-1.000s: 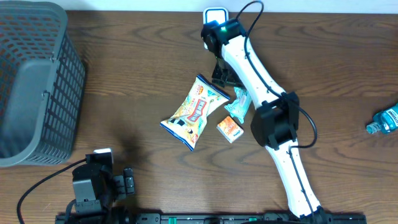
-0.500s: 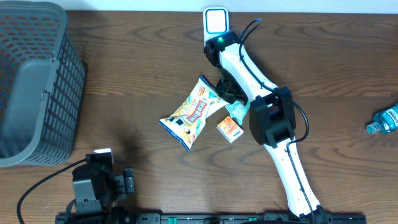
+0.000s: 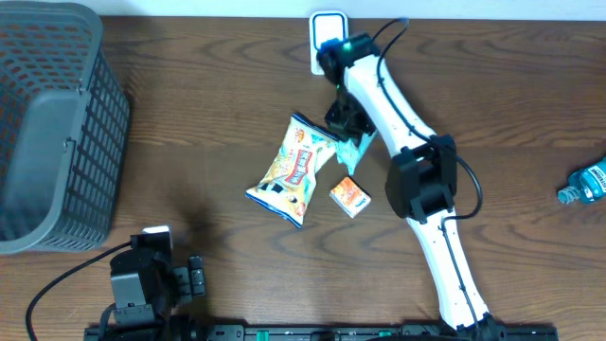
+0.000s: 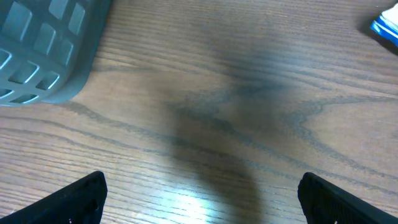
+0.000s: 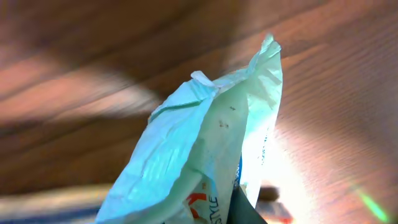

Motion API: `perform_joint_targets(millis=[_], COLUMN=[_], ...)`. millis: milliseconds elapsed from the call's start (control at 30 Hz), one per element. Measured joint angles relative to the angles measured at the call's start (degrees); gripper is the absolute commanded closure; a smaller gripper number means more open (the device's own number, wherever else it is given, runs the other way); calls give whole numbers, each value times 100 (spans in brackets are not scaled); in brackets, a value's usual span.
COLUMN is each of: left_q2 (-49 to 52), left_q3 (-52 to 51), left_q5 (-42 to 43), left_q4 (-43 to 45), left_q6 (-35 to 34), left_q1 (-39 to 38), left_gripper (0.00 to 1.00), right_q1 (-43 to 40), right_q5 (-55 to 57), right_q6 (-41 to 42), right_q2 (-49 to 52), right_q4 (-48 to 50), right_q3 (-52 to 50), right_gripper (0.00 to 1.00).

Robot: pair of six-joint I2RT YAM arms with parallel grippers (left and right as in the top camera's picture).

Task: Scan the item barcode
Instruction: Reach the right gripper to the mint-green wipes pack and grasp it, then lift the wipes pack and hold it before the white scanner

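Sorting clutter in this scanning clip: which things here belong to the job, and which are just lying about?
In the job: teal packet, gripped by the right gripper; white device, probably the scanner.
Lying about for now: snack bag, orange box, basket, bottle; left gripper, open.

Basket corner (image 4: 43,56) (grey) beyond spread fingers (image 4: 74,200)

Overhead is looking straight down on the worktop (image 3: 189,95), with the basket (image 3: 57,123) at far left. Left wrist is sitting low, facing the basket's corner, which overhead shares. Right wrist is framing the teal packet (image 5: 199,155) close-up, well right of the basket.
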Motion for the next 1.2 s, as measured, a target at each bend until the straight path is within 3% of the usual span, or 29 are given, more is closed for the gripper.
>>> perform_joint_targets(millis=[133,267,533,600,700,1000,1200], left_q2=[0,0,0,0,0,0,0], left_q3=[0,0,0,0,0,0,0], left_q5=[0,0,-2,0,-2,-2,-2], left_q4=[0,0,0,0,0,0,0], left_q6=[0,0,0,0,0,0,0], left_q1=[0,0,0,0,0,0,0], left_gripper=[2,2,2,2,2,2,2], right_q1=[-55,-111,-354,-356,-317,4,90], right_q5=[-291,-1051,-4538,-5104,-5558,-7079,-8196], right_q6=[-409,-1368,-5309,-6100,-6988,-7829,-7261], right_q2=[-529,-1370,-2474,-2483,-2437,-2422,-2422], right_q4=[13,131,70,76,72,-28,-85], right_q3=[74,109,273,282,280,280,280], right_gripper=[99,99,98,94,99,99,99])
